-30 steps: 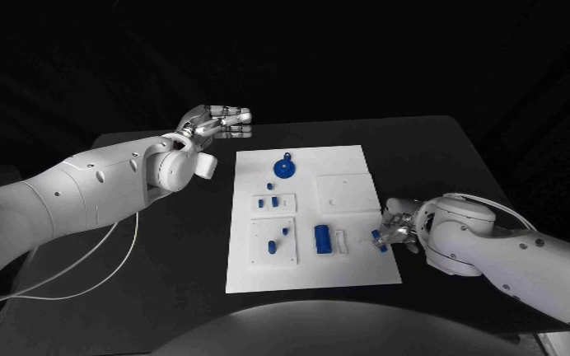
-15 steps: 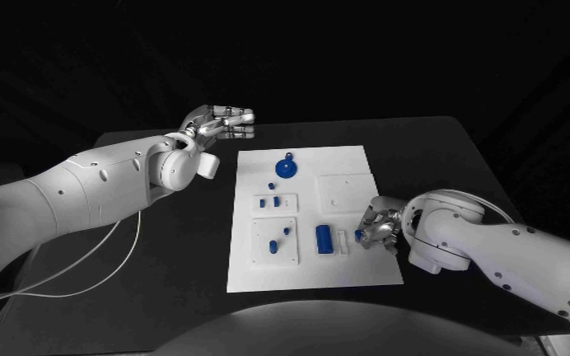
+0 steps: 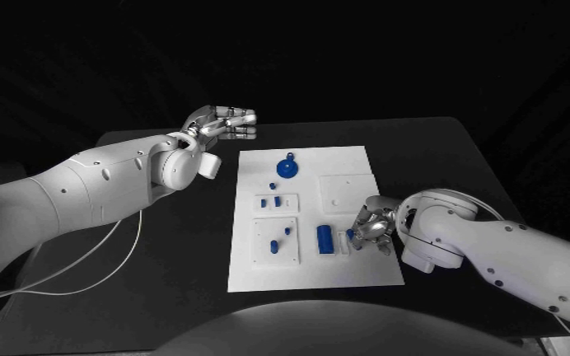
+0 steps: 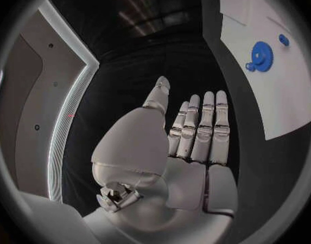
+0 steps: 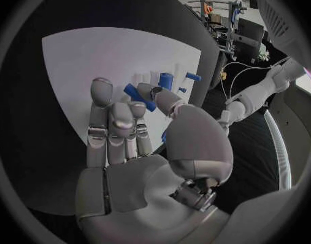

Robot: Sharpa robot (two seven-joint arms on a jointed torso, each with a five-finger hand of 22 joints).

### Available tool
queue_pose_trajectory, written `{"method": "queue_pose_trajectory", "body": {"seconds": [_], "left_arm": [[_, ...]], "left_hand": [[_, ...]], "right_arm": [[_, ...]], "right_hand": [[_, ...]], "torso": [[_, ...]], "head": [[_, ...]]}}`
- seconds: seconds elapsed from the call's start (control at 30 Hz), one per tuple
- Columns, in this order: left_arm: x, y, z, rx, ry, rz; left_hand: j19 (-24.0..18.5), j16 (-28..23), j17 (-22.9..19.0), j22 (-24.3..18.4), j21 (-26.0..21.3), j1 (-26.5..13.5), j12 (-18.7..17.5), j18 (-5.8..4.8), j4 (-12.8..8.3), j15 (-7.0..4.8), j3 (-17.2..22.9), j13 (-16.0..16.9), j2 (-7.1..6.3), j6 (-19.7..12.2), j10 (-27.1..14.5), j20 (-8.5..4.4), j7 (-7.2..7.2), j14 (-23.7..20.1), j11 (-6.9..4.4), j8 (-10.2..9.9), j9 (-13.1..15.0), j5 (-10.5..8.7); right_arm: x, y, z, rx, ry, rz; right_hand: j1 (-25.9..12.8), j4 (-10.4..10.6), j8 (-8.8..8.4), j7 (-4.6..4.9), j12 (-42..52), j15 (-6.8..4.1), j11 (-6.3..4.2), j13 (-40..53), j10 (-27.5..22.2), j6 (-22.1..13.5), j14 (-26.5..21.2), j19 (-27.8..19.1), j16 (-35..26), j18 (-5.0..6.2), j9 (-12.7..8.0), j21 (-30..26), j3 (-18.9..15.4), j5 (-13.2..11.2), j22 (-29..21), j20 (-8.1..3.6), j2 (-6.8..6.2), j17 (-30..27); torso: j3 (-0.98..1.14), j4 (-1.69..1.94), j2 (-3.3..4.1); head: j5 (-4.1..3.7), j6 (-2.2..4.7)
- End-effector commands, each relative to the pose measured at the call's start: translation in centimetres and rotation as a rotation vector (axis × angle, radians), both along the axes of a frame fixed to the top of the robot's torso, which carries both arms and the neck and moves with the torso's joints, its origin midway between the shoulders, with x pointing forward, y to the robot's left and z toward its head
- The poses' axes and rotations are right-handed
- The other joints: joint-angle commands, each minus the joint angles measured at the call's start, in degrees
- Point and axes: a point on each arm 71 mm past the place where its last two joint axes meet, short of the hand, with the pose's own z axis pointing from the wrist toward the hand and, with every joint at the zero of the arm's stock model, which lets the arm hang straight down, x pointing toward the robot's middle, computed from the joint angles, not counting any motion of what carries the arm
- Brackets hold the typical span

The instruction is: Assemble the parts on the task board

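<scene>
Since a second ago, right hand [image 3: 371,230] has shifted inward over the task board [image 3: 311,217] near edge, pinching a small blue part [image 5: 139,97] between thumb and finger beside the blue cylinder [image 3: 323,239]. Left hand [image 3: 221,122] stays raised off the desk [image 3: 440,150] beyond the board's far corner, holding nothing, fingers straight and close together. Blue gear [image 3: 285,166] lies at the board's far end.

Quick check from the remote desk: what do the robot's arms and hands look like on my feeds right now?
Both arms are glossy white with rounded, bulbous shells. The left arm has small dark dots on its casing, a round disc at the wrist, and a thin white cable looping beneath it. The right arm shows grey seams between segments. The left hand and right hand are silver metal with segmented fingers.
</scene>
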Motion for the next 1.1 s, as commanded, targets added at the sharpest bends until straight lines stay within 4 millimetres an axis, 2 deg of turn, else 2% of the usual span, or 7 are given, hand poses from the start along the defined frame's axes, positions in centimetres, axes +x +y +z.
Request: {"method": "queue_pose_trajectory", "body": {"seconds": [0.03,0.1,0.2,0.27,0.37,0.6,1.1], "left_arm": [[-0.04,-0.35,0.04,-0.006,0.000,-0.025],[-0.05,-0.34,0.04,-0.006,0.001,-0.026],[-0.06,-0.32,0.03,-0.005,0.002,-0.027],[-0.06,-0.31,0.03,-0.005,0.002,-0.027],[-0.07,-0.34,0.02,-0.005,0.003,-0.028],[-0.09,-0.32,0.01,-0.003,0.004,-0.029],[-0.12,-0.30,-0.01,-0.001,0.008,-0.031]], "left_hand": [[-0.31,-0.04,-0.01,-0.04,-0.02,-0.44,-0.01,-0.45,0.18,0.09,0.04,0.03,-0.32,0.03,-0.44,-0.11,-0.10,-0.31,0.08,-0.13,-0.02,0.07],[-0.32,-0.04,-0.01,-0.04,-0.02,-0.48,-0.01,-0.44,0.21,0.10,0.06,0.03,-0.32,0.04,-0.51,-0.10,-0.09,-0.32,0.10,-0.13,-0.02,0.05],[-0.33,-0.04,-0.01,-0.04,-0.02,-0.50,-0.01,-0.43,0.23,0.10,0.08,0.03,-0.32,0.04,-0.56,-0.09,-0.08,-0.33,0.11,-0.13,-0.02,0.03],[-0.33,-0.04,-0.01,-0.04,-0.02,-0.50,-0.01,-0.43,0.23,0.10,0.08,0.03,-0.32,0.04,-0.56,-0.09,-0.08,-0.33,0.11,-0.13,-0.02,0.03],[-0.33,-0.04,-0.01,-0.04,-0.02,-0.50,-0.01,-0.43,0.23,0.10,0.08,0.03,-0.32,0.04,-0.56,-0.09,-0.08,-0.33,0.11,-0.13,-0.02,0.03],[-0.33,-0.04,-0.01,-0.04,-0.02,-0.50,-0.01,-0.43,0.23,0.10,0.08,0.03,-0.32,0.04,-0.56,-0.09,-0.08,-0.33,0.11,-0.13,-0.02,0.03],[-0.36,-0.04,-0.01,-0.04,-0.02,-0.59,-0.02,-0.41,0.38,0.14,0.12,0.03,-0.38,-0.06,-0.80,-0.06,-0.06,-0.42,0.18,-0.13,-0.02,0.03]], "right_arm": [[-0.10,-0.05,-0.33,-0.039,0.030,0.004],[-0.03,-0.05,-0.40,-0.049,0.025,0.007],[0.01,-0.06,-0.48,-0.057,0.022,0.010],[0.03,0.02,-0.53,-0.059,0.018,0.011],[0.03,0.14,-0.55,-0.058,0.016,0.013],[-0.05,0.36,-0.59,-0.057,0.018,0.023],[-0.30,0.62,-0.72,-0.060,0.043,0.051]], "right_hand": [[0.11,0.43,0.16,-0.18,-0.12,-0.11,-0.10,0.00,-0.09,0.50,0.19,2.08,-0.23,-1.21,0.15,-0.44,-1.71,-3.08,-0.25,0.29,0.80,-0.09],[0.48,0.96,0.17,-0.45,0.01,-0.10,-0.14,0.02,0.03,0.76,0.25,2.14,-0.22,-1.30,0.27,-0.64,-3.41,-6.66,-0.46,0.32,1.22,-0.10],[1.42,2.32,0.11,-1.23,0.30,-0.16,-0.32,0.09,0.23,1.39,0.30,2.24,-0.27,-1.50,-0.08,-0.84,-6.32,-17.25,-0.84,0.28,2.12,-0.17],[1.73,3.45,0.06,-1.52,0.36,-0.19,-0.35,0.03,0.32,1.62,0.33,2.26,-0.30,-1.61,-0.81,-0.95,-7.11,-22.51,-1.07,0.23,2.37,-0.20],[2.28,5.78,0.12,-1.57,0.56,-0.21,-0.40,-0.03,0.54,2.22,0.38,2.28,-0.32,-1.76,-3.25,-0.85,-7.44,-27.33,-1.40,0.18,2.03,-0.26],[2.68,9.88,0.11,-1.76,0.60,-0.36,-0.46,-0.08,0.86,3.11,0.35,2.29,-0.37,-2.04,-6.48,-0.69,-9.40,-28.67,-2.06,-0.08,0.25,-0.15],[3.38,12.80,0.16,-1.71,0.22,-0.40,-0.45,0.23,0.99,3.67,0.42,2.23,-0.60,-2.20,-8.45,-0.24,-11.01,-28.68,-2.59,-0.19,-0.64,0.19]], "torso": [[0.04,-0.05,0.02],[0.07,-0.03,0.05],[0.06,-0.05,0.04],[0.05,-0.09,0.03],[0.07,-0.08,0.03],[0.07,-0.06,-0.01],[0.02,-0.03,-0.01]], "head": [[0.13,0.00],[0.18,0.00],[0.12,0.00],[0.18,0.00],[0.21,0.00],[0.24,0.00],[0.26,0.00]]}}
